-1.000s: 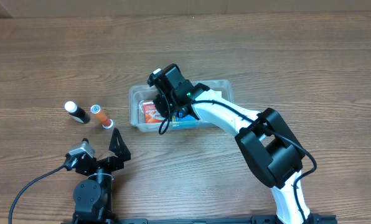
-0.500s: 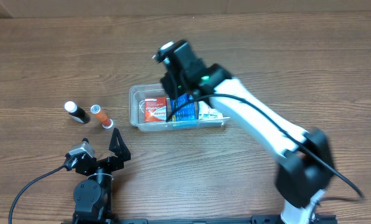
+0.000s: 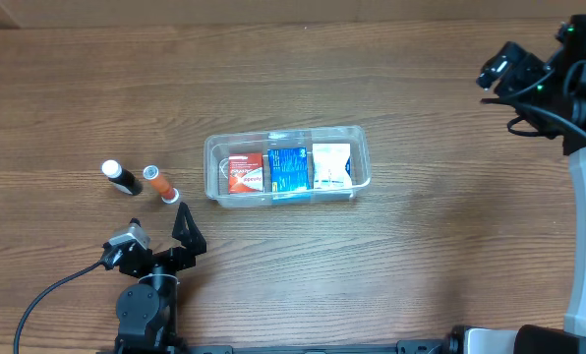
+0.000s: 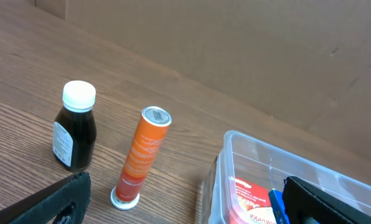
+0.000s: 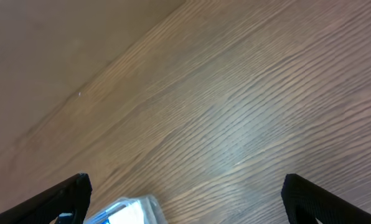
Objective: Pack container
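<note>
The clear container (image 3: pixel 210 149) sits mid-table with a red box (image 3: pixel 244 174), a blue box (image 3: pixel 287 170) and a white box (image 3: pixel 331 165) side by side inside it. My right gripper (image 3: pixel 509 67) is far off at the upper right, open and empty; in its wrist view the right gripper (image 5: pixel 195 208) frames bare table, with a corner of the container (image 5: pixel 132 208) at the bottom edge. My left gripper (image 3: pixel 155 236) rests open near the front left. In the left wrist view, the left gripper (image 4: pixel 185 214) is clear of the container's near end (image 4: pixel 248 140), touching nothing.
A dark bottle with a white cap (image 3: pixel 122 177) (image 4: pixel 75 134) and an orange tube (image 3: pixel 159 184) (image 4: pixel 145 152) stand left of the container. A brown cardboard wall (image 4: pixel 235 50) runs along the table's far edge.
My right gripper lifted out of the container, opened, and swung away to the far upper right. The left arm stayed still.
</note>
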